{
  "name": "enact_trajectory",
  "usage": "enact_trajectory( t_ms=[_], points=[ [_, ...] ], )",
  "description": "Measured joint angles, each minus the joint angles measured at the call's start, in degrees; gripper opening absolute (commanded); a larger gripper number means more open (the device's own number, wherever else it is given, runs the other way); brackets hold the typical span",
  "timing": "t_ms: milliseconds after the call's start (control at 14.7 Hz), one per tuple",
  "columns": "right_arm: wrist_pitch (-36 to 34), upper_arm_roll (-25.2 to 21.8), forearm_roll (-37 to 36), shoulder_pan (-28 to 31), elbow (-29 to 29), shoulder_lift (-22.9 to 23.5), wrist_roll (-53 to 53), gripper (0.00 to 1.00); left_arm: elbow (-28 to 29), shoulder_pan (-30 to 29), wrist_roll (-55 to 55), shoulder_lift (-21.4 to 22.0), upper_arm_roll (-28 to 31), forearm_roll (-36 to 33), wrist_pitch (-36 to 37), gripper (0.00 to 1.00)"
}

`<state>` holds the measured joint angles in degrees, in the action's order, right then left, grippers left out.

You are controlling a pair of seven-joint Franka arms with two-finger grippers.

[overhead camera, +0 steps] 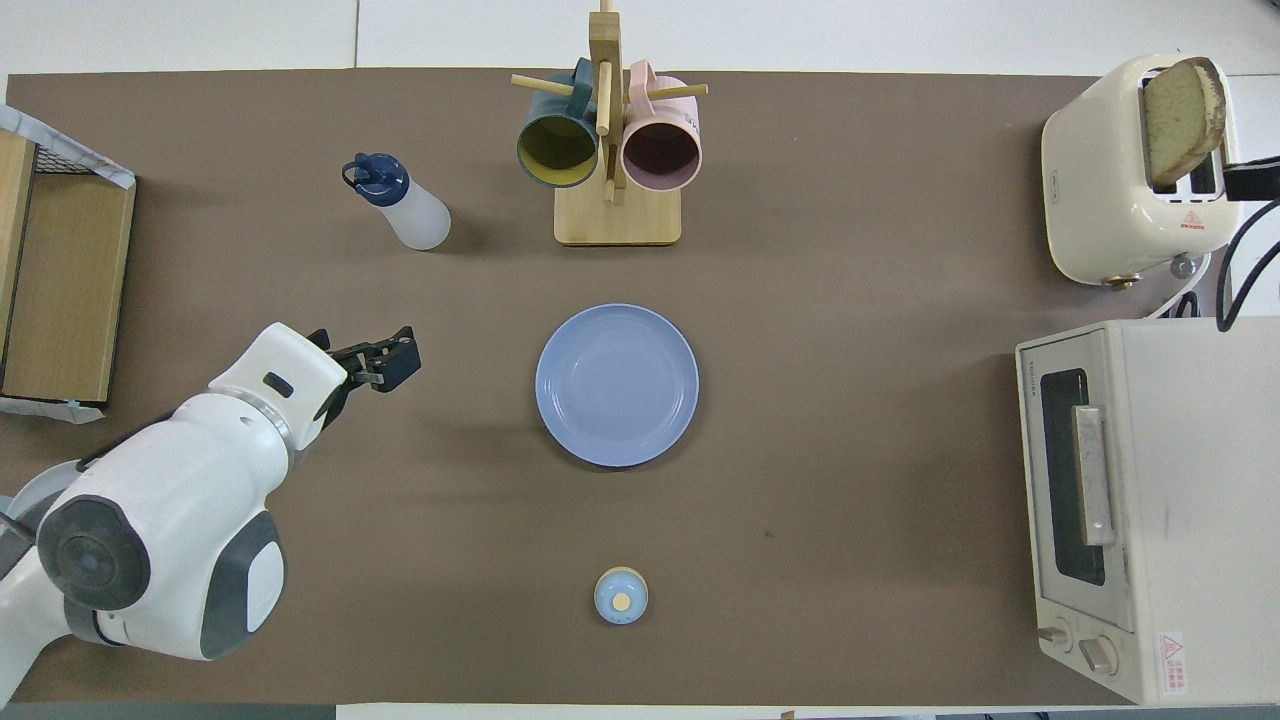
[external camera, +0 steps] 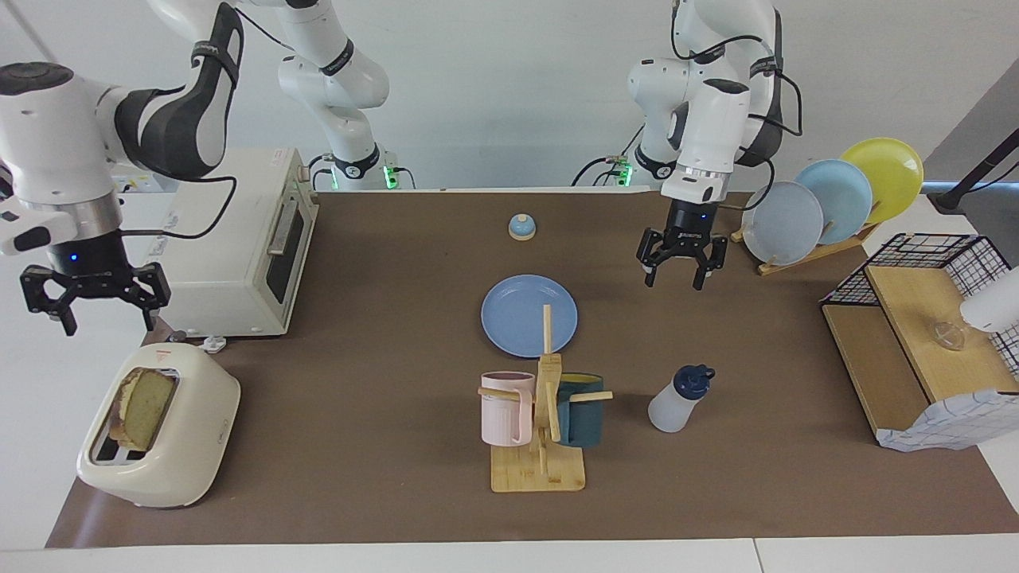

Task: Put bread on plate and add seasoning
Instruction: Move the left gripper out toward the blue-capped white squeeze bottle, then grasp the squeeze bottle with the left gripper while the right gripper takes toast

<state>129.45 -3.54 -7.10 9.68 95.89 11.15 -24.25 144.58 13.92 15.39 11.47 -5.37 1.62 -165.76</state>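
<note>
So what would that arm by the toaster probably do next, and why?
Probably lower the open right hand onto the bread. The slice stands in the toaster, the plate is bare, and that hand hangs just beside the toaster.

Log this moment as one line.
bread: in toaster | plate: bare | left claw: open, empty | right claw: open, above toaster
</note>
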Motion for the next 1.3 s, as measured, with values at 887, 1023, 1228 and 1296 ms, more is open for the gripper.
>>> enact_trajectory(
  t_ms=[887,1023,1228,1296],
  points=[
    [6.9,0.4,5.3,-0.4,-1.1,3.8,2.1,0.74,-6.0,0.1,0.3,-15.2,0.0,0.2,-12.7,1.0],
    [6.9,0.4,5.3,-0.4,-1.1,4.0,2.1,0.73,-7.0,0.0,0.3,-16.1,0.3,0.3,-12.8,1.0],
    [7.1,0.4,5.3,-0.3,-1.3,4.9,2.1,0.46,-7.9,0.0,0.3,-16.8,0.5,0.3,-12.8,1.0],
    [7.2,0.4,5.3,-0.3,-1.4,5.1,2.1,0.39,-8.3,0.0,0.3,-17.4,0.5,0.3,-12.8,1.0]
  ],
)
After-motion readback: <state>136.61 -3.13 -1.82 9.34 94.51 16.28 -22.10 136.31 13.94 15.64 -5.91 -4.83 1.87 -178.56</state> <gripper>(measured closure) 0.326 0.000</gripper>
